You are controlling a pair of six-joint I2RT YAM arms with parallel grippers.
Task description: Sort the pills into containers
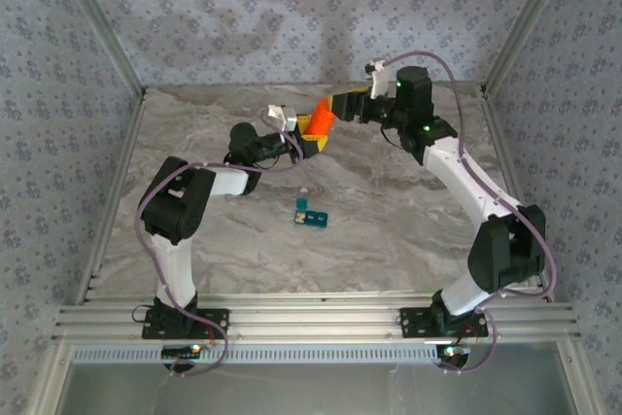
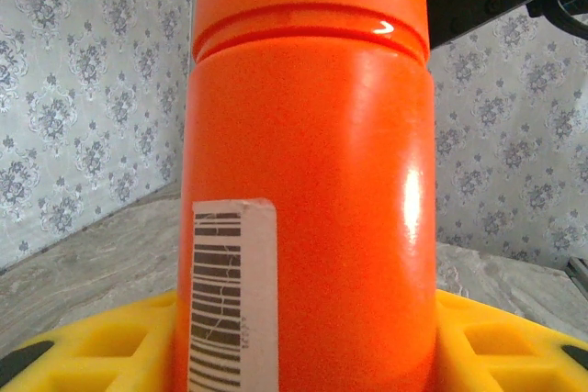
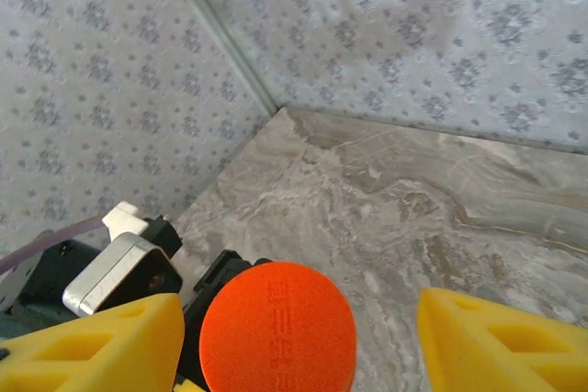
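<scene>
My left gripper [image 1: 311, 141] is shut on an orange pill bottle [image 1: 318, 121] and holds it tilted above the back of the table. In the left wrist view the bottle [image 2: 312, 181], with its barcode label, stands between the yellow fingers [image 2: 496, 346]. My right gripper [image 1: 336, 107] is open at the bottle's orange cap [image 3: 277, 328]. One yellow finger [image 3: 101, 346] sits next to the cap and the other [image 3: 501, 337] stands well clear of it. The teal-blue containers [image 1: 311, 213] lie on the table's middle, apart from both grippers. The pills are hidden.
The grey marbled table [image 1: 389, 221] is fenced by patterned walls on three sides and an aluminium rail [image 1: 311, 318] at the near edge. Both arms reach toward the back centre.
</scene>
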